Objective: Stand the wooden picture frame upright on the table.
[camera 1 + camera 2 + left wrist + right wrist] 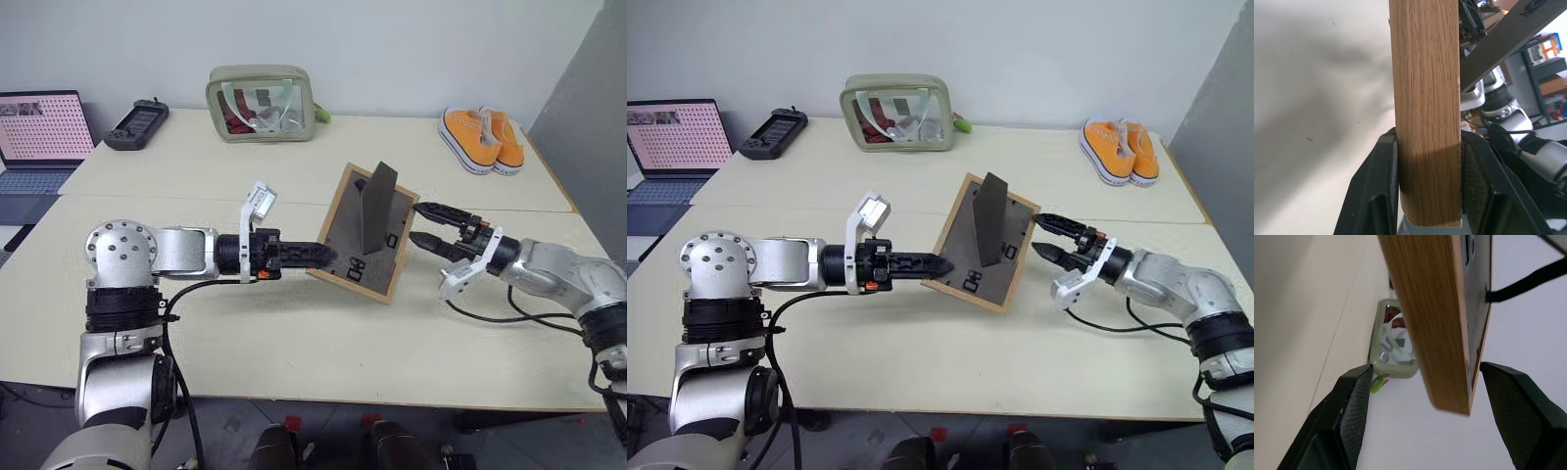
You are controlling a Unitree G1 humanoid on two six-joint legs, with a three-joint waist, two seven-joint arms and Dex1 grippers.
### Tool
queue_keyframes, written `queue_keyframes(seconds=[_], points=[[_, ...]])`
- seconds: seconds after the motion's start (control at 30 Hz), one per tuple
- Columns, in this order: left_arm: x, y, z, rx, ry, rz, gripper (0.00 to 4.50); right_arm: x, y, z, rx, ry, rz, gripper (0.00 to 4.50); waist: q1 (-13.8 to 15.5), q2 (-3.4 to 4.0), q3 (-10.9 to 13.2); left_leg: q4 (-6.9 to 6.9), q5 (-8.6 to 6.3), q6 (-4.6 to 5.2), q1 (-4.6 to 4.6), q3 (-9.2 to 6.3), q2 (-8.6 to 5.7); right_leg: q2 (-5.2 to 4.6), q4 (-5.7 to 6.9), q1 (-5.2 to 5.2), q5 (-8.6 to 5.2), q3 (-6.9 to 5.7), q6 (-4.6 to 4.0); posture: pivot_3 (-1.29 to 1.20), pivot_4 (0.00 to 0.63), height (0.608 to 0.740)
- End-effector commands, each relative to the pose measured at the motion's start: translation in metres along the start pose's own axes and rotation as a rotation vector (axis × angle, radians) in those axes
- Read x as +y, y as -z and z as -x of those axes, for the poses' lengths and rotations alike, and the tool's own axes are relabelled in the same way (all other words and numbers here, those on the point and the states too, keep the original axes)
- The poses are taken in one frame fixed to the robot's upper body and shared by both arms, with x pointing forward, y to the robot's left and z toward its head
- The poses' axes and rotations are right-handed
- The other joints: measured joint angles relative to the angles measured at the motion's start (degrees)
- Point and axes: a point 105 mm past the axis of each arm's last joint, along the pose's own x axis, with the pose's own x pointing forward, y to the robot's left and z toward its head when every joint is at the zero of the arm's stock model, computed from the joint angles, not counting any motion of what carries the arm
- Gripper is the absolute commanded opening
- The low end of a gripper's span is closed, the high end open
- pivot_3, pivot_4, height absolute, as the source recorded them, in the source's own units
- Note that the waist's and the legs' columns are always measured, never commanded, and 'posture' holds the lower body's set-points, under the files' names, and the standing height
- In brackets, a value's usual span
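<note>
The wooden picture frame (345,242) is tilted over the table (294,333), its dark grey back panel facing me and its prop leg (377,206) swung out. My left gripper (328,258) is shut on the frame's left edge; the left wrist view shows the light-wood edge (1425,98) clamped between both pads (1476,181). My right gripper (416,223) stands open at the frame's right edge. In the right wrist view the wooden edge (1440,323) lies between the spread fingers (1354,401) with gaps on both sides. Whether the frame's lower edge rests on the table I cannot tell.
At the back of the table sit a green see-through pouch (262,103), a pair of orange shoes (480,137) to the right and a black handheld controller (135,124) to the left. A laptop (39,137) stands at the far left. The right arm's cable (509,315) trails on the tabletop.
</note>
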Motion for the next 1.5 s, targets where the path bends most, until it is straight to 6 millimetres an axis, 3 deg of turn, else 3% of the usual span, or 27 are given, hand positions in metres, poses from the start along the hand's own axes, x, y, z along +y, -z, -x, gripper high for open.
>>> queue_keyframes(seconds=[0.03, 0.4, 0.73, 1.5], points=[[-0.014, -0.008, 0.004, -0.011, 0.035, -0.024, 1.32, -0.025, 0.007, -0.007, -0.005, 0.115, 0.062, 3.66, -0.01, 0.0, 0.0, 0.0, 0.0, 0.0, 0.0, 0.0, 0.0, 0.0, 0.0, 0.0, 0.0, 0.01, 0.0, 0.0, 0.15, 0.74], [-0.015, -0.006, 0.004, -0.022, 0.029, 0.006, 1.32, -0.033, 0.008, -0.015, -0.034, 0.175, 0.07, 3.66, -0.04, 0.0, 0.0, 0.0, 0.0, 0.0, 0.0, -0.03, -0.04, -0.03, 0.03, 0.01, 0.0, -0.01, -0.01, 0.0, 0.15, 0.74], [-0.019, -0.006, 0.003, -0.05, 0.019, 0.03, 1.32, -0.031, 0.003, -0.021, -0.058, 0.188, 0.054, 1.47, -0.03, 0.0, -0.01, 0.01, 0.0, 0.01, 0.01, -0.04, -0.06, -0.05, 0.06, 0.01, 0.0, -0.01, -0.01, 0.0, 0.15, 0.74], [-0.015, -0.019, 0.001, -0.139, -0.044, -0.004, 1.32, -0.033, 0.008, -0.024, -0.035, 0.182, 0.044, 1.31, -0.03, 0.0, 0.0, 0.04, 0.0, 0.01, 0.01, -0.08, -0.1, -0.06, 0.09, 0.02, 0.01, -0.03, -0.01, 0.0, 0.15, 0.74]])
